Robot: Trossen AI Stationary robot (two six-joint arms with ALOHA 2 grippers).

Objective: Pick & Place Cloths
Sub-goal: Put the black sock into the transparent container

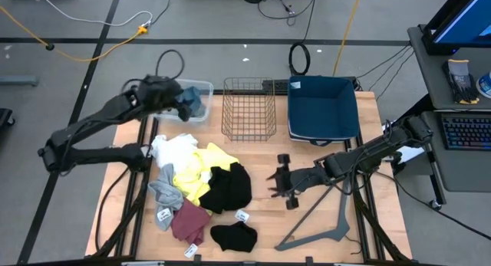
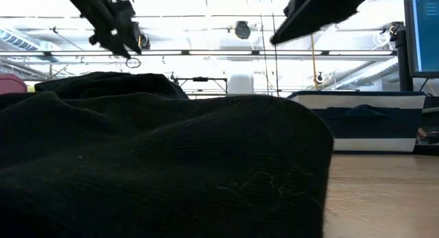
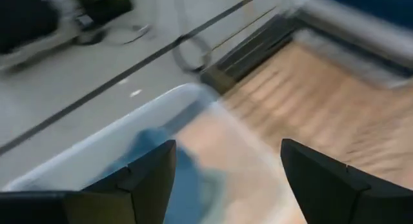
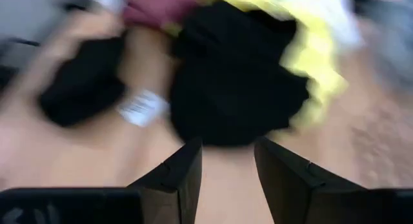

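At the far left corner of the tabletop (image 1: 307,220) sits a clear plastic tub (image 1: 201,91) holding a blue-grey cloth (image 1: 193,103). The left gripper (image 1: 182,106) hangs over that tub, fingers spread with nothing between them; the cloth lies directly beneath.

Along the far edge stand a wire basket (image 1: 248,109) and then a dark blue bin (image 1: 323,109), both well apart from the pile.

On the left half of the tabletop lie the cloths: white (image 1: 170,149), yellow (image 1: 201,172), grey (image 1: 165,192), maroon (image 1: 189,220) and 2 black ones (image 1: 229,188), some with white tags (image 1: 242,216).

The right gripper (image 1: 275,185) is near the middle of the tabletop, fingers apart and empty, pointing at the larger black cloth just beside it.

A grey triangular frame (image 1: 322,224) lies near the front edge under the right arm.
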